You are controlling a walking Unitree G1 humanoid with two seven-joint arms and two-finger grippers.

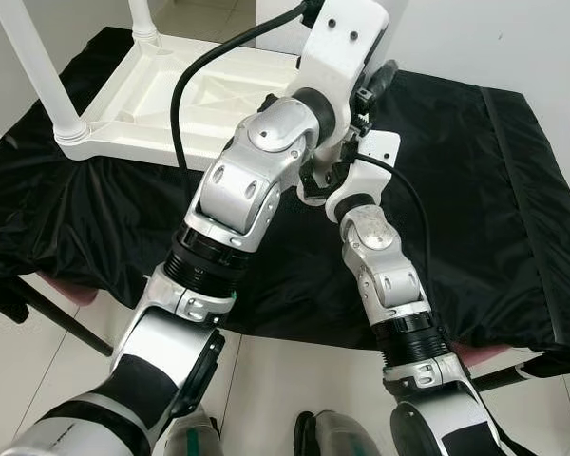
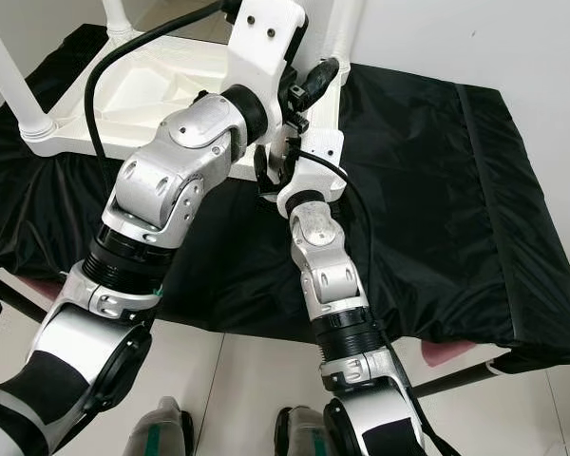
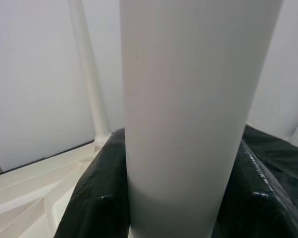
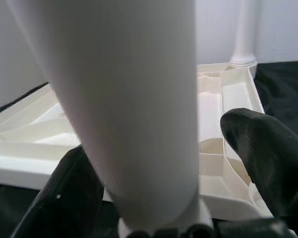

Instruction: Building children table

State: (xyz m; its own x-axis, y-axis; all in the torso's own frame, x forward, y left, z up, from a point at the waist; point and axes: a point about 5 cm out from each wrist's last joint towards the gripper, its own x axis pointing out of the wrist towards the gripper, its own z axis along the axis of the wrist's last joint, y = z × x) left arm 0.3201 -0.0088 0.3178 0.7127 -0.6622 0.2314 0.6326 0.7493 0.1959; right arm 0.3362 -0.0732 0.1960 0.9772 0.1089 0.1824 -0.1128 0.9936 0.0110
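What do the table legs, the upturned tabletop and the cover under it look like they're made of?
Table leg: probably moulded plastic, smooth matte white, seamless tube. Tabletop: likely the same plastic, off-white, with moulded ribs on its underside. Cover: thin black sheet, slight sheen and many wrinkles, looks like synthetic fabric or plastic film. Left gripper fingers clamp the leg.

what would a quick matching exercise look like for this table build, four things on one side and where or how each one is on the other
Things:
1. left claw
2. right claw
3. upturned tabletop
4. black cloth

States:
A. lies underside up on the cloth, legs pointing upward
B. fingers tight against both sides of a white table leg
C. covers the work surface under the parts
D. set around the leg's base, one finger standing clear of the leg

Pairs: 1-B, 2-D, 3-A, 4-C
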